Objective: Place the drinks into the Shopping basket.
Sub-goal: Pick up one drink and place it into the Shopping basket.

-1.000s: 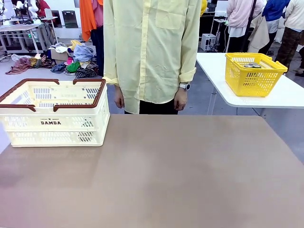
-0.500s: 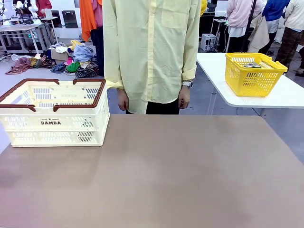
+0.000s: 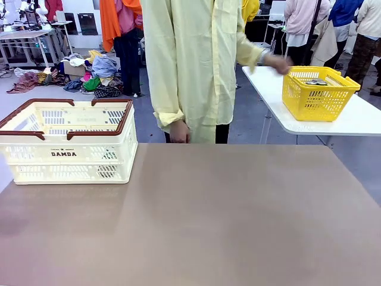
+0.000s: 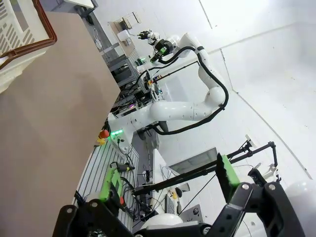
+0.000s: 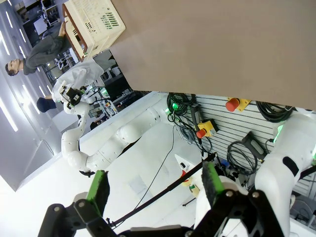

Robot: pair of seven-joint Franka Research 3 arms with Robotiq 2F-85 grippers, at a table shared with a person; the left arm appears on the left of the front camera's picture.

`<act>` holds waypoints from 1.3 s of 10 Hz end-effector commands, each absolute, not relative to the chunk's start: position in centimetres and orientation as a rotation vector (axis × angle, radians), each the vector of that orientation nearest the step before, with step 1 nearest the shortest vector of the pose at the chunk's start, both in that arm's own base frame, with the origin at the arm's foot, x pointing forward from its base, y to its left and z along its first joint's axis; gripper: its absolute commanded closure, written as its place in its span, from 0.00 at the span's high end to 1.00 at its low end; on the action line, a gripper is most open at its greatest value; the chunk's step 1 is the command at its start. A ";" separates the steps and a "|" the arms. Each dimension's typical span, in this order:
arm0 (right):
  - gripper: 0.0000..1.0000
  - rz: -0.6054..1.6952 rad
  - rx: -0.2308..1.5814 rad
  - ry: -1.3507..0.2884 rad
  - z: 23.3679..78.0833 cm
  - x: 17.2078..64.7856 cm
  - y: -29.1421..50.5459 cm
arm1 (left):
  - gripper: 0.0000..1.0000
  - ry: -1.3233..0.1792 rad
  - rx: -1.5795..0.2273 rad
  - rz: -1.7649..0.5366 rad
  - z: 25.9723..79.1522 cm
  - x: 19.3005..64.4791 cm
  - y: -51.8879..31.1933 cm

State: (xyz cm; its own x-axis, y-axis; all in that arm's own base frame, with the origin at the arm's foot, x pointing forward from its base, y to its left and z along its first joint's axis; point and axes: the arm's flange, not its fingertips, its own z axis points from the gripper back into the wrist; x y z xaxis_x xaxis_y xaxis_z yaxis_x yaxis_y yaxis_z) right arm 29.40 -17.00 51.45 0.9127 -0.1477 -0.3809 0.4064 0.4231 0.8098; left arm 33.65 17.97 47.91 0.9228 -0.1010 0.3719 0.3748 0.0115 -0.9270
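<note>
Front view first: the cream-white slotted plastic shopping basket [image 3: 66, 156] with dark red-brown handles sits on the far left of the brown tabletop [image 3: 226, 214], its long side facing us. Across the table, a person in a pale yellow shirt [image 3: 190, 65] stretches one hand [image 3: 277, 62] to the rim of a bright yellow mesh basket [image 3: 318, 98] on the white side table [image 3: 363, 122] off to the right. The other hand [image 3: 180, 131] hangs at the tabletop's far edge. Something dark and silvery lies in that yellow basket. Are those the drinks? Too small to tell.

Over to the left wrist view: the left arm's jaws stand wide and hold nothing, green pads [image 4: 111, 185] pointing out past the tabletop's edge. One corner of the shopping basket peeks in at top left.

Right wrist view: the right arm's jaws are just as wide and just as bare, green pads [image 5: 98, 190] aimed off the table. The shopping basket is well away at the top.

The relation that matters: the shopping basket is on the robot's left, so the left arm looks nearer. Any can from the yellow basket would come in from the right.
</note>
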 end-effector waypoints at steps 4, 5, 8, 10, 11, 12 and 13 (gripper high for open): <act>1.00 -0.329 1.068 0.267 51.4 29.1 -17.3 | 1.00 -0.214 -1.521 -0.364 48.1 33.6 18.3; 1.00 -0.329 1.068 0.267 51.4 29.1 -17.3 | 1.00 -0.214 -1.521 -0.364 48.1 33.6 18.3; 1.00 -0.329 1.068 0.267 51.4 29.1 -17.3 | 1.00 -0.214 -1.521 -0.364 48.1 33.6 18.3; 1.00 -0.329 1.068 0.267 51.4 29.1 -17.3 | 1.00 -0.214 -1.521 -0.364 48.1 33.6 18.3; 1.00 -0.329 1.068 0.267 51.4 29.1 -17.3 | 1.00 -0.214 -1.521 -0.364 48.1 33.6 18.3; 1.00 -0.329 1.068 0.267 51.4 29.1 -17.3 | 1.00 -0.214 -1.521 -0.364 48.1 33.6 18.3; 1.00 -0.329 1.068 0.267 51.4 29.1 -17.3 | 1.00 -0.214 -1.521 -0.364 48.1 33.6 18.3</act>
State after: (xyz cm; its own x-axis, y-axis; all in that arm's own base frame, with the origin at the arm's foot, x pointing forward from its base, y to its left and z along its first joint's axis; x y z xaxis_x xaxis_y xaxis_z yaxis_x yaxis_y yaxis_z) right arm 29.40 -17.00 51.45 0.9127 -0.1476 -0.3809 0.4064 0.4231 0.8098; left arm 33.66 17.97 47.91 0.9229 -0.1007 0.3716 0.3746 0.0120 -0.9271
